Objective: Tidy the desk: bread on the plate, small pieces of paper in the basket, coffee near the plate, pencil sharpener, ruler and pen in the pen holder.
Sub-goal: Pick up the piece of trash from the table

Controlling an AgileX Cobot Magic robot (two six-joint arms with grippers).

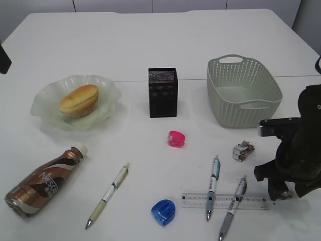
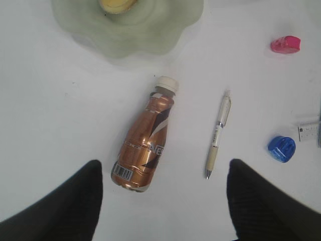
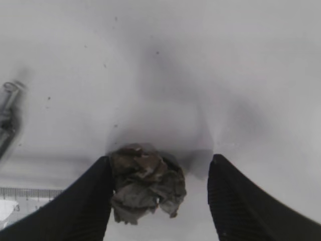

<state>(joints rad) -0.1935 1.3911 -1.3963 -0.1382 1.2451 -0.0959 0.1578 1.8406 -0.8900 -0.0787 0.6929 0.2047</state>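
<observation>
Fingers of the right gripper (image 3: 158, 201) stand apart with a crumpled paper ball (image 3: 145, 188) between them, touching the left finger and clear of the right one; nothing is clamped yet. In the exterior view another paper wad (image 1: 243, 151) lies on the table just left of this arm and in front of the basket (image 1: 271, 90), which looks empty. The left gripper (image 2: 163, 201) is also spread wide, holding nothing, hanging above the coffee bottle (image 2: 144, 138), which lies on its side near the plate (image 2: 150, 35).

Bread (image 1: 78, 99) already sits on the plate, so that step looks done. Still out on the table: three pens (image 1: 107, 196) (image 1: 213, 186) (image 1: 232, 207), the ruler (image 1: 224, 201), the pink sharpener (image 1: 176, 138) and blue sharpener (image 1: 163, 211). The black pen holder (image 1: 163, 92) stands between plate and basket.
</observation>
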